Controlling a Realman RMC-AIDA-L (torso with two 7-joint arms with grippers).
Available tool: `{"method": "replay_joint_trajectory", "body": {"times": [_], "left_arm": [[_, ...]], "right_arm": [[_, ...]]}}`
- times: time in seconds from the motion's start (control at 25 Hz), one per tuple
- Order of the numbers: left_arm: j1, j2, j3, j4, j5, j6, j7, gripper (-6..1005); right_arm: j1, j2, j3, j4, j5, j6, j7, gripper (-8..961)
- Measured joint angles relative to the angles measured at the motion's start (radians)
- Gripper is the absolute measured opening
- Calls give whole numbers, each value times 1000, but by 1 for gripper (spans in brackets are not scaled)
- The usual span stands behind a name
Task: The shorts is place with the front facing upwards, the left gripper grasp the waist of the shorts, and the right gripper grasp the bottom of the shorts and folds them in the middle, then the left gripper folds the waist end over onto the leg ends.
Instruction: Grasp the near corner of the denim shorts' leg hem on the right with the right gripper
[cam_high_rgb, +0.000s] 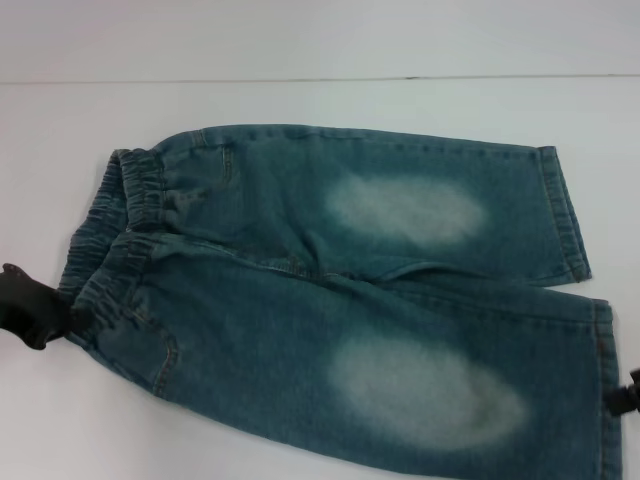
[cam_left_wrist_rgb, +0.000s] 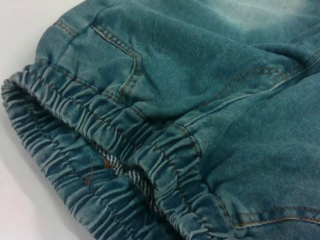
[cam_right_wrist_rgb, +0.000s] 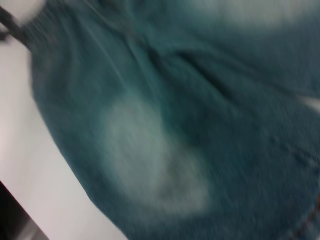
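The blue-green denim shorts (cam_high_rgb: 300, 300) lie flat, front up, with pale patches on both thighs. The elastic waist (cam_high_rgb: 110, 230) is at the left and the leg ends (cam_high_rgb: 565, 215) are at the right. My left gripper (cam_high_rgb: 45, 310) sits at the near corner of the waist, touching the denim. Its wrist view is filled by the ruched waistband (cam_left_wrist_rgb: 100, 165) seen from close by. Only a black sliver of my right gripper (cam_high_rgb: 630, 395) shows at the picture's right edge, beside the near leg's bottom hem (cam_high_rgb: 605, 400). In the right wrist view a pale thigh patch (cam_right_wrist_rgb: 155, 160) lies below the camera.
The white table (cam_high_rgb: 300, 100) extends around the shorts, with its far edge running across the top of the head view. Bare table surface (cam_right_wrist_rgb: 45, 165) borders the near leg. A dark strip (cam_right_wrist_rgb: 12, 220) lies past the table's near edge.
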Motion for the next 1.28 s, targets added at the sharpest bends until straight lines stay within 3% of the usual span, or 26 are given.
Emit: {"method": "replay_joint_trajectory", "body": {"times": [0.24,0.76,1.28], "left_arm": [[5,0,1,-3,0,-15,0,52],[17,-4,2,-7,1,-27,1,53],[21,-15,1,-7,1,-29,2,53]], "right_arm": [[15,10,-113,17,-67,-5,65,837],[12,16,-239,74,-84,-2,102,846],[14,27,-232,97,-100,6,87,845]]}}
